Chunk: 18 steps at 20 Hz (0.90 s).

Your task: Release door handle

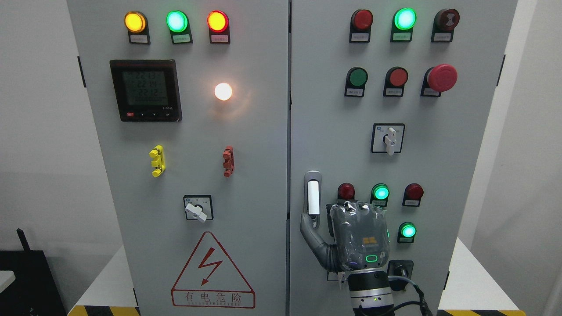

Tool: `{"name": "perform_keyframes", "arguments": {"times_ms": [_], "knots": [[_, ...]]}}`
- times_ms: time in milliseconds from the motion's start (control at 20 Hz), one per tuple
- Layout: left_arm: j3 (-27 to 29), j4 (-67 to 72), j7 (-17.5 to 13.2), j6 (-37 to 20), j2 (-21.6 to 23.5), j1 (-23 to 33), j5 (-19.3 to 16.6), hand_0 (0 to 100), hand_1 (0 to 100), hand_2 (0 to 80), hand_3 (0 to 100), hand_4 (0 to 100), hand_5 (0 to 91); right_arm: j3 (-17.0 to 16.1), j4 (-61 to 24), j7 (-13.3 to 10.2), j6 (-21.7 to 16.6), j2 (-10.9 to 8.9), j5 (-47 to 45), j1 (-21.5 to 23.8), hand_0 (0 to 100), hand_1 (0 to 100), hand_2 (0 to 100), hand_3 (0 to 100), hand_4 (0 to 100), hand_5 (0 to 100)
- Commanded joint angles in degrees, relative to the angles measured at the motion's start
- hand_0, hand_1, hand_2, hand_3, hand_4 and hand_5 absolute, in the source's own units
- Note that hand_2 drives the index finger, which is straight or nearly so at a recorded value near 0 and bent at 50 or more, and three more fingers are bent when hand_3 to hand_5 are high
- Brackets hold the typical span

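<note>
The door handle (312,197) is a white lever in a grey recess at the left edge of the right cabinet door (333,131). It stands upright and flush. My right hand (351,228), wrapped in clear plastic, comes up from the bottom edge and hovers just right of the handle with its back towards the camera. The thumb (307,226) is spread to the left, its tip by the handle's lower end. The fingers (358,208) point at the door and hold nothing. The left arm is out of view.
Around the hand sit red and green lamps (380,193), a green lamp (408,231) and a black socket with a cable (399,270). A rotary switch (388,138) is above. The left door (197,153) carries a meter, lamps and a warning triangle.
</note>
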Motion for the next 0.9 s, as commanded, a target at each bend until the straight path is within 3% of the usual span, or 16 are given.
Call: {"name": "perform_keyframes", "arguments": {"times_ms": [0, 851], "knots": [[0.1, 0.5, 0.0, 0.0, 0.0, -0.2, 0.0, 12, 39, 0.0, 0, 0, 0.0, -0.4, 0.0, -0.1, 0.1, 0.04, 0.0, 0.1, 49, 12, 100, 100, 100, 100], [0.1, 0.5, 0.0, 0.0, 0.0, -0.2, 0.0, 12, 39, 0.0, 0, 0, 0.0, -0.9, -0.1, -0.2, 0.1, 0.04, 0.0, 0.1, 50, 11, 100, 100, 100, 100]]}}
